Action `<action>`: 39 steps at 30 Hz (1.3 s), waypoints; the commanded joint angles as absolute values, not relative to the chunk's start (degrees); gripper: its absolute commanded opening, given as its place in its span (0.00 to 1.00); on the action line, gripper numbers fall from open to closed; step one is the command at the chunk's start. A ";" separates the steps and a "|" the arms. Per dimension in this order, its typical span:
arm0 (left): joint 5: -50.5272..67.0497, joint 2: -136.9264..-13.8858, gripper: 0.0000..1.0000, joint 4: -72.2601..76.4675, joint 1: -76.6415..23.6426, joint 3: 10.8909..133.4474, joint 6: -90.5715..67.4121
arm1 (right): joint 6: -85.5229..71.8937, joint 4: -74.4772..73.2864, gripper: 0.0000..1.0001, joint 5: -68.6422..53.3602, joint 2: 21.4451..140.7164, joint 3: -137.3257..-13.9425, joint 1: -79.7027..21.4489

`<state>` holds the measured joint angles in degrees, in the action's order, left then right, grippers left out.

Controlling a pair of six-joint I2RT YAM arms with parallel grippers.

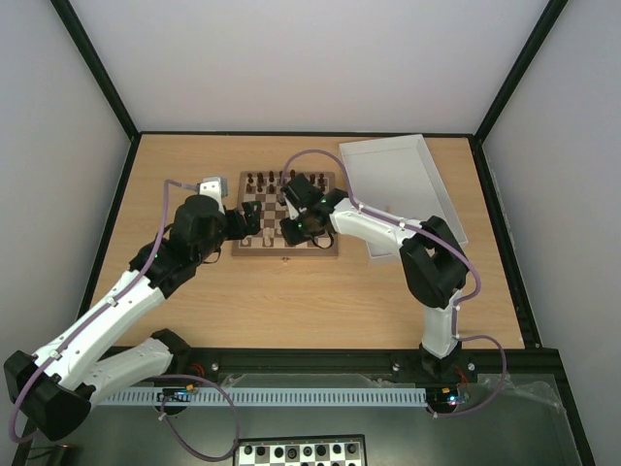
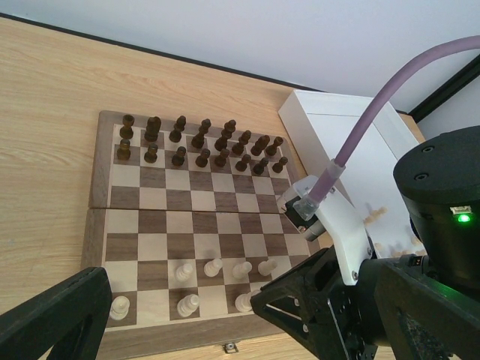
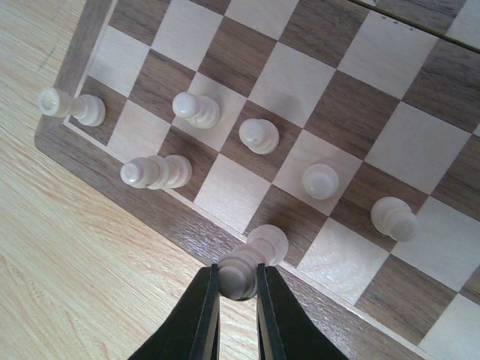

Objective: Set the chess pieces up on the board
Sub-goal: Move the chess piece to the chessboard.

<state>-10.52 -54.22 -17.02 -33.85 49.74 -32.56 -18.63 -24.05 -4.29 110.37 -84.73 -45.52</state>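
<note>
The right gripper (image 3: 238, 279) is clenched on a pale chess piece (image 3: 256, 250) at the near edge row of the board (image 3: 352, 120), with six other pale pieces standing close by. The left gripper (image 1: 254, 223) hangs wide open over the board's left side. A placement looks to be in hand, and next the piece likely needs seating upright within its square before release.

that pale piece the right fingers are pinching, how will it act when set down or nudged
The pale piece looks slim with a small base, so it will probably tip if nudged. It seems rigid turned wood, likely light. Being round and smooth, it may slip in the fingers or roll on the board.
</note>
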 commanded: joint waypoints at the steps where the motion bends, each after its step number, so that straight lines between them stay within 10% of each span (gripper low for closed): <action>1: -11.03 -54.42 1.00 -15.73 -34.10 49.53 -32.82 | -18.90 -24.46 0.08 -6.74 111.85 -87.17 -45.97; 31: -11.27 -54.29 1.00 -15.75 -34.13 49.18 -32.93 | -18.35 -27.02 0.09 -4.28 116.46 -91.76 -47.49; 39: -10.95 -54.49 1.00 -15.47 -34.16 49.11 -32.95 | -18.36 -26.83 0.22 -4.74 116.23 -90.91 -47.40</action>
